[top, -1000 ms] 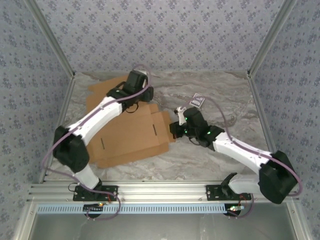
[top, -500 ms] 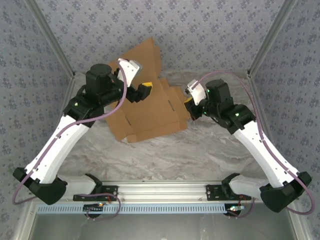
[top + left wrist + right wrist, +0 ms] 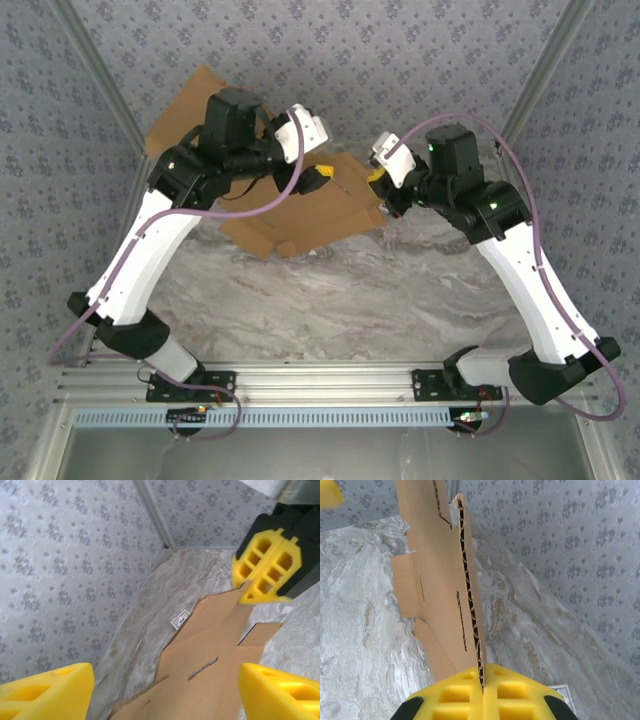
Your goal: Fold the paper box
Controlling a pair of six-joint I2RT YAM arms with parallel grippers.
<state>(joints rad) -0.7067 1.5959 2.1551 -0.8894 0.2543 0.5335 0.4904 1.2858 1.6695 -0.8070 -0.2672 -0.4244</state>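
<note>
Partly hidden paper box (image 3: 310, 220), right gripper (image 3: 481, 686) clamped

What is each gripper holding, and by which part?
The right gripper pinches the paper box by a tab's edge; the left gripper is open, holding nothing.

table (image 3: 350, 300): marbled grey | on it: white card (image 3: 181, 620) — by the wall | paper box (image 3: 300, 225) — tilted, contact unclear

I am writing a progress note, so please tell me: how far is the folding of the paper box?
Done: nothing folded; the paper box is one flat die-cut sheet, tilted up from the table. In hand: the right end effector is shut on its edge, the left end effector open near it. Left: all the flap and wall folds.
</note>
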